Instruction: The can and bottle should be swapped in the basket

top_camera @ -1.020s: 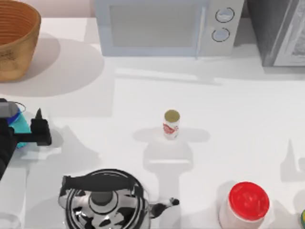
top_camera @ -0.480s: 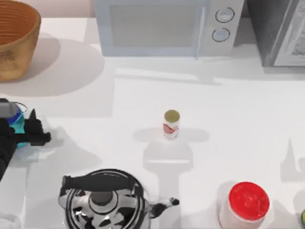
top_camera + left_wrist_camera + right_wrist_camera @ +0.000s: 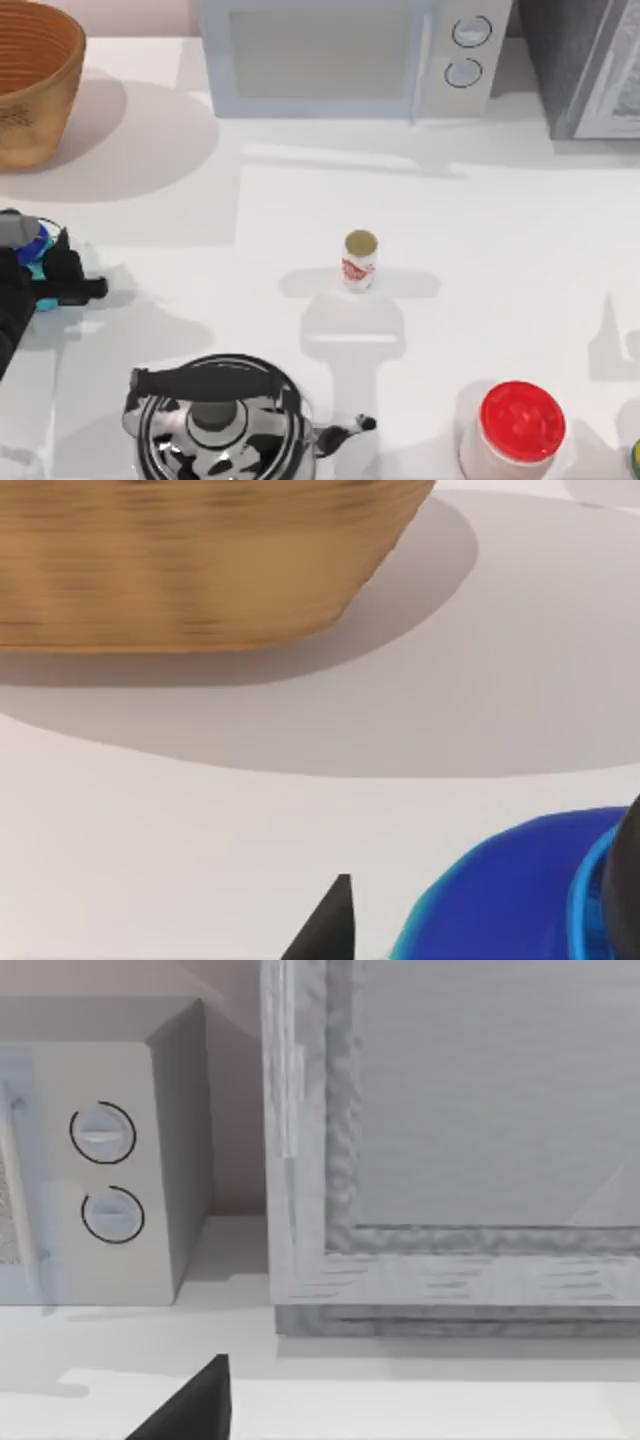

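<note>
Right, the left gripper [image 3: 52,272] has its fingers closing around the bottle [image 3: 36,256] at the table's [image 3: 480,220] left edge, blue cap up. The basket [image 3: 35,80] stands well apart, far left corner. The can [image 3: 359,260] stands upright mid-table, beyond the kettle [image 3: 215,420].

the left gripper [image 3: 42,268] stays in place at the bottle [image 3: 36,250], its fingers narrowing around it.
</note>
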You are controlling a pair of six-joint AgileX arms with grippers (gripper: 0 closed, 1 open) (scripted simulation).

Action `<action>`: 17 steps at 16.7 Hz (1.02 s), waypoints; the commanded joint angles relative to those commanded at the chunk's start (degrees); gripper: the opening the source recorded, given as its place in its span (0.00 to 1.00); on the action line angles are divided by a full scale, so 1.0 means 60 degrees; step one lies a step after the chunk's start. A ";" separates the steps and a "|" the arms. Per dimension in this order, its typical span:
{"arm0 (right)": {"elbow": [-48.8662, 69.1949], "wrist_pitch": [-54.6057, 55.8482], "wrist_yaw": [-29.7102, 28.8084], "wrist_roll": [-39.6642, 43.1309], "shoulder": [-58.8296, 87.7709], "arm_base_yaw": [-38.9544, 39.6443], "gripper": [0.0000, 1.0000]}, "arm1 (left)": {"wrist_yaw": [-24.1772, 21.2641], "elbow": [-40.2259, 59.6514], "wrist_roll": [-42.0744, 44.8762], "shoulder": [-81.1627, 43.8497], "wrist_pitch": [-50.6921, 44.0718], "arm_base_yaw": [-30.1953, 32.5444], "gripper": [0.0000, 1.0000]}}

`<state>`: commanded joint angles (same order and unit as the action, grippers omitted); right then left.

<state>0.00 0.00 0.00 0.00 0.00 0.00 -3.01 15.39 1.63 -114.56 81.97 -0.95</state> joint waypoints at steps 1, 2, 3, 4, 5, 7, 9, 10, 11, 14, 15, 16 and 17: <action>0.0000 0.0000 0.0000 0.0000 0.0000 0.0000 1.00 | 0.0000 0.0000 0.0000 0.0000 0.0000 0.0000 0.00; 0.0000 0.0000 0.0000 0.0000 0.0000 0.0000 1.00 | 0.0000 0.0000 0.0000 0.0000 0.0000 0.0000 0.00; 0.0000 0.0000 0.0000 0.0000 0.0000 0.0000 1.00 | 0.0000 0.0000 0.0000 0.0000 0.0000 0.0000 0.00; 0.0000 0.0000 0.0000 0.0000 0.0000 0.0000 1.00 | 0.0000 0.0000 0.0000 0.0000 0.0000 0.0000 0.00; 0.0000 0.0000 0.0000 0.0000 0.0000 0.0000 1.00 | 0.0000 0.0000 0.0000 0.0000 0.0000 0.0000 0.00; 0.0000 0.0000 0.0000 0.0000 0.0000 0.0000 1.00 | 0.0000 0.0000 0.0000 0.0000 0.0000 0.0000 0.00; 0.0000 0.0000 0.0000 0.0000 0.0000 0.0000 1.00 | 0.0001 -0.0011 0.0014 0.0008 -0.0006 0.0000 0.00; 0.0000 0.0000 0.0000 0.0000 0.0000 0.0000 1.00 | -0.0037 -0.0012 0.0001 0.0021 -0.0057 0.0072 0.00; 0.0000 0.0000 0.0000 0.0000 0.0000 0.0000 1.00 | -0.0113 0.0010 -0.0022 0.0048 -0.0167 0.0207 0.00; 0.0000 0.0000 0.0000 0.0000 0.0000 0.0000 1.00 | -0.0532 0.0361 -0.0107 0.0271 -0.0996 0.0877 0.00; 0.0000 0.0000 0.0000 0.0000 0.0000 0.0000 1.00 | -0.0717 0.0622 -0.0132 0.0402 -0.1469 0.1138 0.00; 0.0000 0.0000 0.0000 0.0000 0.0000 0.0000 1.00 | -0.0916 0.0975 -0.0153 0.0558 -0.2046 0.1387 0.00; 0.0000 0.0000 0.0000 0.0000 0.0000 0.0000 1.00 | -0.1122 0.1418 -0.0166 0.0744 -0.2719 0.1605 0.00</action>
<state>0.00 0.00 0.00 0.00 0.00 0.00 -9.74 23.90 0.63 -110.09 65.65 8.68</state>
